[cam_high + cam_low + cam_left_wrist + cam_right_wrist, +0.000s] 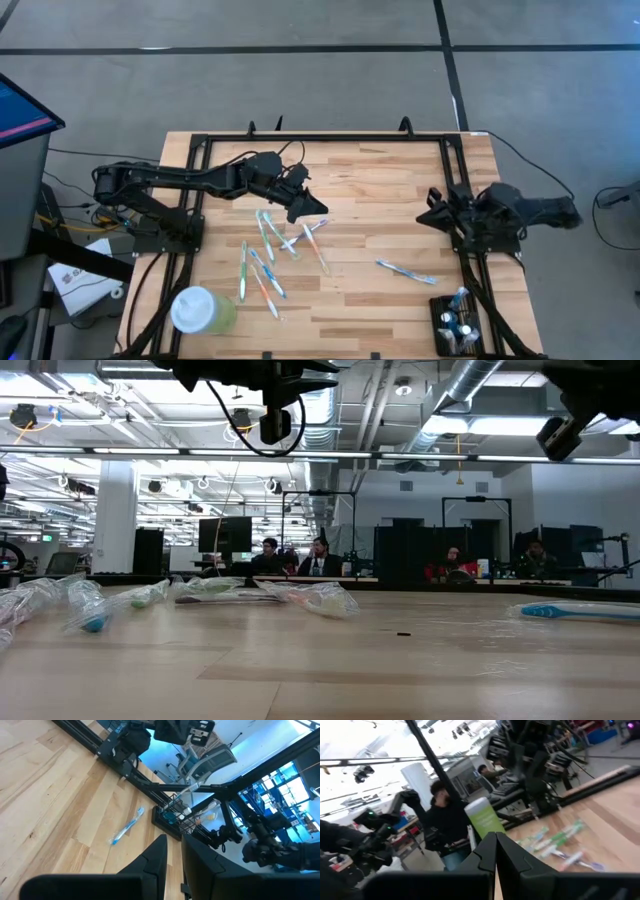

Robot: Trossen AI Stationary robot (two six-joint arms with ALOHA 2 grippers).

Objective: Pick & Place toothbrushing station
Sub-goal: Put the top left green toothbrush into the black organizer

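Station [457, 324], the black slotted holder, sits at the tabletop's [380, 190] front right corner, by the right arm's base. A few blue-and-white items stand in its slots, probably brushes or tubes, though the overhead picture is too coarse to be sure. A green cup [203, 310] with a white lid stands at the front left corner. Wrapped toothbrushes [268, 250] lie scattered mid-left, and one blue brush [406, 270] lies alone between them and the station. The left claw [312, 207] hangs above the tabletop just behind the scattered brushes, its fingers [156, 862] nearly together with a thin gap, nothing visible between them. The right claw [430, 215] moves in from the right edge, clenched and empty.
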